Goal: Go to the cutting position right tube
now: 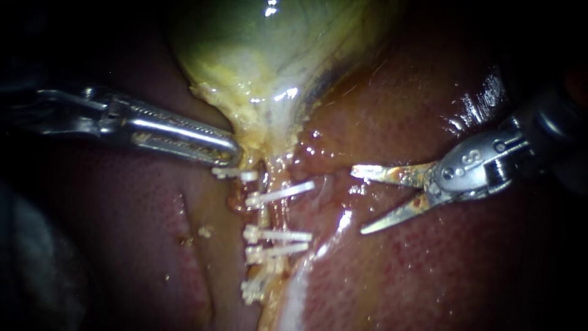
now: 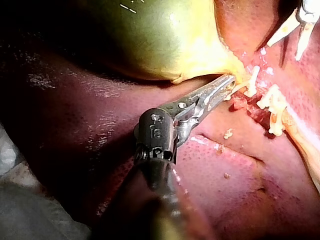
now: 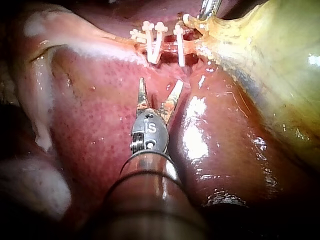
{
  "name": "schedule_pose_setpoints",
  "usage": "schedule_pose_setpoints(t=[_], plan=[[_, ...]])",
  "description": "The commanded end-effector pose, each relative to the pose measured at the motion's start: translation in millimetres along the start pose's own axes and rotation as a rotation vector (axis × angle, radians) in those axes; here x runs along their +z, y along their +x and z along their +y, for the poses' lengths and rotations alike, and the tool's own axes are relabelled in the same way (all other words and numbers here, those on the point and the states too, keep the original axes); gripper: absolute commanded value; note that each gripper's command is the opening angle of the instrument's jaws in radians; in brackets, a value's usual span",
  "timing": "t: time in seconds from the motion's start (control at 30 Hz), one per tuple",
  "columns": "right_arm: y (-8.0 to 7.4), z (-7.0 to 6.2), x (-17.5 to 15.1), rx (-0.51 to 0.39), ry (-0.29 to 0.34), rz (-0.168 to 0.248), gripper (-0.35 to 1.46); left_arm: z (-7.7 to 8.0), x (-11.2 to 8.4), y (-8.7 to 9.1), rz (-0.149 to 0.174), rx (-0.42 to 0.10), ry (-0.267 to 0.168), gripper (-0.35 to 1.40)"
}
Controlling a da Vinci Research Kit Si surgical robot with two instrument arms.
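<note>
The green-yellow gallbladder [image 1: 269, 49] narrows to a neck above a clipped stalk of tube tissue [image 1: 267, 214]. Several white clips [image 1: 278, 235] cross it, the upper one [image 1: 282, 192] slanting. I cannot tell the right tube from the left. My left instrument [image 1: 231, 156] has its jaws shut on the gallbladder's neck, also seen in the left wrist view [image 2: 229, 84]. My right instrument [image 1: 361, 201] has thin blades standing open, tips apart from the clips and to their right. In the right wrist view these blades [image 3: 160, 85] point at the clips [image 3: 156, 45], with bare liver between.
Wet red liver [image 1: 429, 276] surrounds the stalk on both sides. A pale band [image 1: 306, 270] runs down beside the lower clips. In the right wrist view the gallbladder [image 3: 270, 65] lies beside my right instrument, and the left instrument's tip [image 3: 210, 7] shows beyond the clips.
</note>
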Motion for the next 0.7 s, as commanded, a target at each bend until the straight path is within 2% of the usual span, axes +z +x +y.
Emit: schedule_pose_setpoints(t=[0.03, 0.1, 0.27, 0.37, 0.47, 0.53, 0.7], plan=[[0.0, 0.0, 0.0, 0.000, 0.001, 0.000, 1.43, 0.1, -0.5, 0.3, -0.001, 0.000, -0.004, -0.35], [-0.1, 0.0, 0.0, 0.000, 0.001, 0.000, 1.43, 0.1, -1.6, 0.9, -0.002, -0.003, -0.010, -0.35], [-0.1, 0.0, -0.1, 0.000, 0.004, 0.001, 1.43, 0.3, -6.6, 3.5, 0.015, -0.021, 0.027, -0.35], [0.0, 0.0, 0.0, 0.000, 0.016, 0.003, 1.43, 0.2, -8.5, 4.3, 0.028, -0.018, 0.039, -0.35], [0.2, -0.1, 0.4, 0.031, 0.046, 0.018, 1.43, 0.2, -8.4, 4.1, 0.029, -0.018, 0.043, -0.35], [0.4, -0.1, 1.0, 0.109, 0.086, 0.037, 1.40, 0.2, -8.1, 3.9, 0.031, -0.018, 0.046, -0.35], [1.2, -0.4, 3.2, 0.282, 0.112, 0.053, 1.37, 0.4, -7.8, 3.9, 0.033, -0.018, 0.051, -0.35]])
